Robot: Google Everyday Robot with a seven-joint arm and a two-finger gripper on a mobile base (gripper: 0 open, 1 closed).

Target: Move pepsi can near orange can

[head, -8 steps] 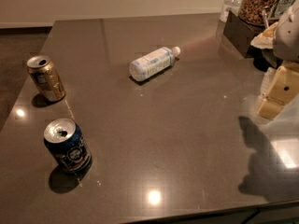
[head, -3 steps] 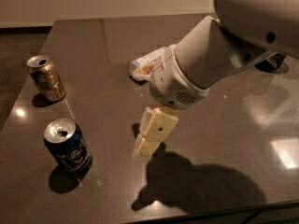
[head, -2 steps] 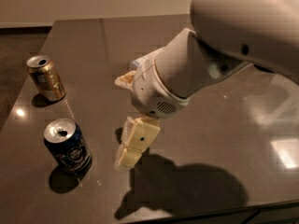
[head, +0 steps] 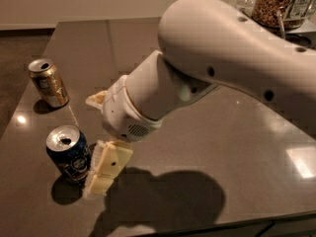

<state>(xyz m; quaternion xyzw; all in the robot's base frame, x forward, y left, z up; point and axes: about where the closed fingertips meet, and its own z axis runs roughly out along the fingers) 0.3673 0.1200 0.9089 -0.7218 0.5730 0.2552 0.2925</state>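
The pincer (head: 104,169) is down in the lower left of the frame, hanging from the big white arm (head: 212,58), and it has swung in from the right since a moment ago. Now it sits just beside the pepsi can (head: 69,154), on that can's right side. Open or closed? Open.

Both cans have stayed put. The arm now blocks the middle of the desk (head: 222,147).

Count: two cans, one arm. The pepsi can stands upright at lower left, dark blue with a round pale logo and an opened silver top. The orange can (head: 48,83) stands upright at upper left, apart from it.
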